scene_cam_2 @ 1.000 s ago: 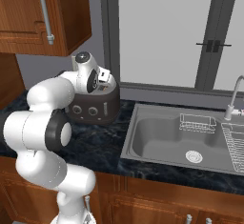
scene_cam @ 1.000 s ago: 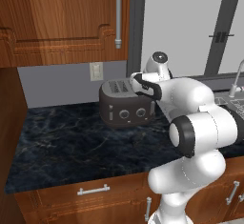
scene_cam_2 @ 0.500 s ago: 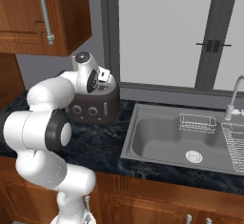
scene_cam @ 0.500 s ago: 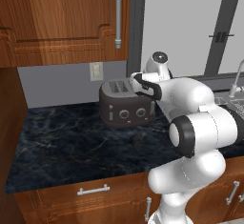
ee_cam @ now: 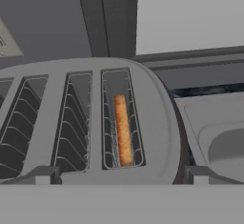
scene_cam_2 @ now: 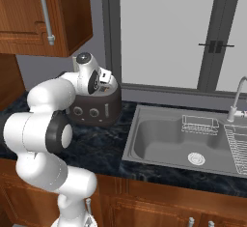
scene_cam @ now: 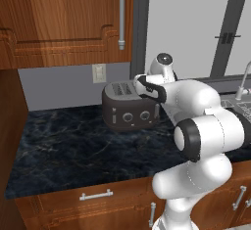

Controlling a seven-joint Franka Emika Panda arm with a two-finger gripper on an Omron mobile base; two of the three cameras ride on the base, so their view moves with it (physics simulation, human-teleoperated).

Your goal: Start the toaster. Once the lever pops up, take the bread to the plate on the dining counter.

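Across the last second we see no change: the arm stays in the same pose over the toaster (scene_cam: 128, 105), which stands on the dark marble surface (scene_cam: 73, 146) left of the sink (scene_cam_2: 178, 141). In the hand view, the bread (ee_cam: 123, 130) sits deep in the rightmost of the 4 slots. The gripper (ee_cam: 121, 174) hovers just above it, its 2 tips wide apart and holding nothing. We judge it is waiting, or that the lever is not yet pressed.

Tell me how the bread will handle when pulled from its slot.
The bread looks thick and crusted, so probably stiff, not floppy. Small beside the toaster, it is likely light. Standing edge-up between slot wires, it may snag if lifted crooked.
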